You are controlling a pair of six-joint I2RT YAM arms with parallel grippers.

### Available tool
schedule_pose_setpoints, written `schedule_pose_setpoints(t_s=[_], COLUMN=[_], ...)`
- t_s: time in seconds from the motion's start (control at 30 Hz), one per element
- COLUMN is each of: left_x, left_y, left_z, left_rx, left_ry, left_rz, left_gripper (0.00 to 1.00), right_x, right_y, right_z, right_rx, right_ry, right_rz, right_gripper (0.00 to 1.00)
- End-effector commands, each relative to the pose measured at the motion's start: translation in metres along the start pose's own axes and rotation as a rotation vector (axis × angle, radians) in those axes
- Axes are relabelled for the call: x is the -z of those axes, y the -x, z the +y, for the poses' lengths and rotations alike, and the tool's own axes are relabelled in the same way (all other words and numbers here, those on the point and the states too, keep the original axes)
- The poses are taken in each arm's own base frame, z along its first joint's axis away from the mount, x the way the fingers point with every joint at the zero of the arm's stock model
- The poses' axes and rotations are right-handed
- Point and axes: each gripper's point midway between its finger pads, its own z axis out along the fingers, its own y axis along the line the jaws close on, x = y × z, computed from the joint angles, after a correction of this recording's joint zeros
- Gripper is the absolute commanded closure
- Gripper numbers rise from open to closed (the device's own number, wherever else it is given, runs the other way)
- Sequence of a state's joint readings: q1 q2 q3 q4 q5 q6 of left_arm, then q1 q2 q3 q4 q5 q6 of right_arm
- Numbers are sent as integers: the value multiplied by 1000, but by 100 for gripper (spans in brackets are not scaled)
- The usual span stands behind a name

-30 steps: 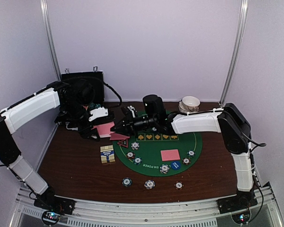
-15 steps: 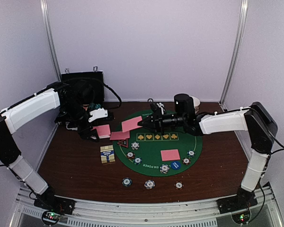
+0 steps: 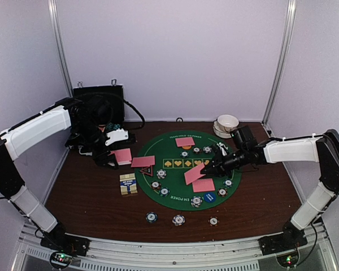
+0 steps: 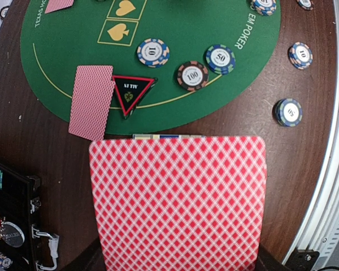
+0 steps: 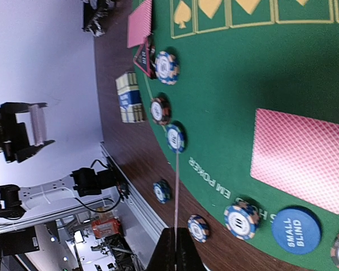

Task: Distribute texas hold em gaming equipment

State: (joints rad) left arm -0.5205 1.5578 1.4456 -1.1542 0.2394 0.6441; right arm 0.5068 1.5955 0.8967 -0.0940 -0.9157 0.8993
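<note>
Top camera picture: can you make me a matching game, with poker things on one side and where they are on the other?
Things
1. triangular marker
2. Small Blind disc
3. white bowls
4. tilted pink card

Places
A. back right of the table, off the green mat
B. pinched by the right gripper
C. left edge of the mat
D. near part of the mat, and it is blue

Pairs: 1-C, 2-D, 3-A, 4-B

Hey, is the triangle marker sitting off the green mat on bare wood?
No, the black-and-red triangular marker lies wholly on the green mat, with green visible below its tip.
</note>
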Motion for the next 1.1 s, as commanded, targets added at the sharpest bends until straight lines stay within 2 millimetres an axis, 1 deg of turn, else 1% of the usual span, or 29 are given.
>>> schedule_pose_setpoints(t_s=[0.0,0.1,0.2,0.23,0.3,0.37,0.4,0.43,0.5,0.57,0.63,0.7,0.73,0.9,0.93,1.0,1.07], left_x=[14,15,16,16,16,16,16,16,16,16,17,17,17,17,18,17,17], left_y=[7,7,7,7,7,7,7,7,6,6,6,6,7,7,8,8,8], left_z=[0,0,-1,-2,-2,-2,-2,-3,-3,-4,-3,-4,-4,-5,-5,-7,-7], left_rx=[-16,-15,-14,-13,-15,-15,-16,-15,-15,-14,-15,-15,-15,-8,-5,0,1], left_ry=[24,27,24,22,22,20,20,18,18,15,19,17,17,12,9,1,1], left_rz=[-48,-50,-52,-50,-49,-49,-50,-49,-49,-48,-48,-49,-52,-56,-60,-63,-61], left_gripper=[100,100,100,100,100,100,100,100,100,100,100,100,100,100,100,100,100], right_x=[3,0,3,5,11,22,29,38,51,58,58,50,44,5,-3,-24,-43], right_y=[-9,-9,-12,-14,-17,-18,-14,-15,-8,2,11,19,23,38,41,42,37], right_z=[-42,-53,-67,-71,-78,-81,-76,-76,-66,-52,-39,-26,-24,-26,-20,3,33], right_rx=[18,14,17,19,26,47,74,83,133,171,202,238,251,298,307,343,371], right_ry=[-141,-179,-253,-280,-337,-411,-443,-486,-539,-555,-543,-510,-509,-511,-492,-418,-326], right_rz=[20,24,37,44,56,59,45,52,35,8,-14,-21,-17,32,31,23,20], right_gripper=[100,100,100,97,85,74,67,64,55,49,46,44,44,46,47,45,41])
